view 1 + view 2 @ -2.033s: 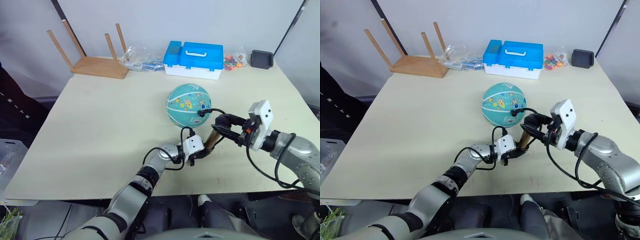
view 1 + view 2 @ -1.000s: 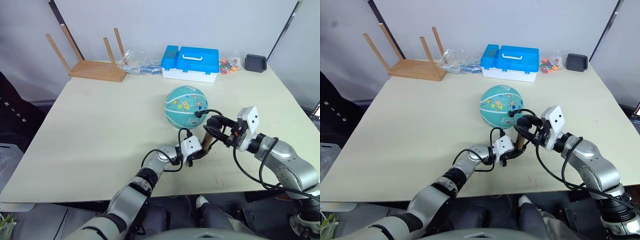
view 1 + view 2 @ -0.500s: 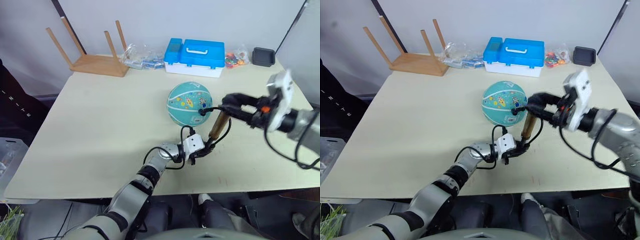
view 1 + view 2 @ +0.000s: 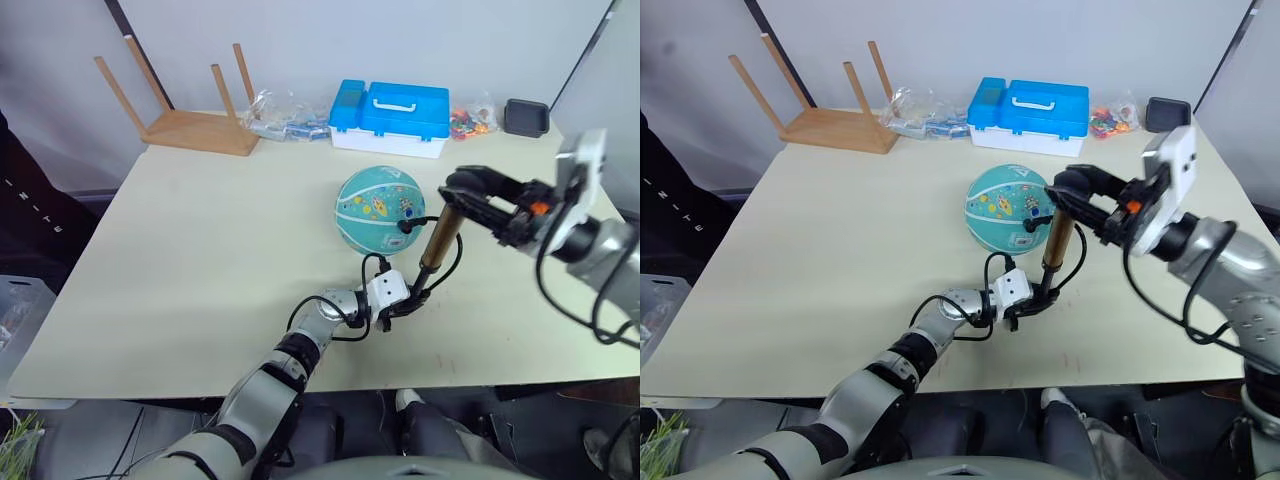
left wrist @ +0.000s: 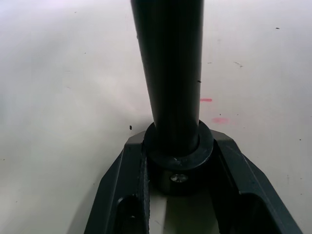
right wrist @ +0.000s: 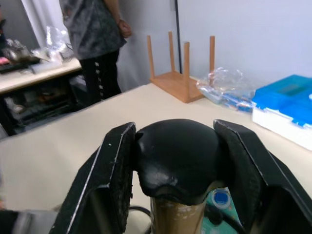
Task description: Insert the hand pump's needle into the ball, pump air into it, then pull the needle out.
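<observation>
Near the table's (image 4: 180, 260) front edge the hand pump (image 4: 438, 238) stands almost upright, left gripper (image 4: 408, 303) clamping its base, right gripper (image 4: 462, 187) clasping the rounded handle, beside the ball (image 4: 378, 209); bare tabletop lies leftward.

Bronze-gold hand pump (image 4: 439, 238) upright beside the teal ball (image 4: 378, 209), its thin black hose looping to the ball.
</observation>
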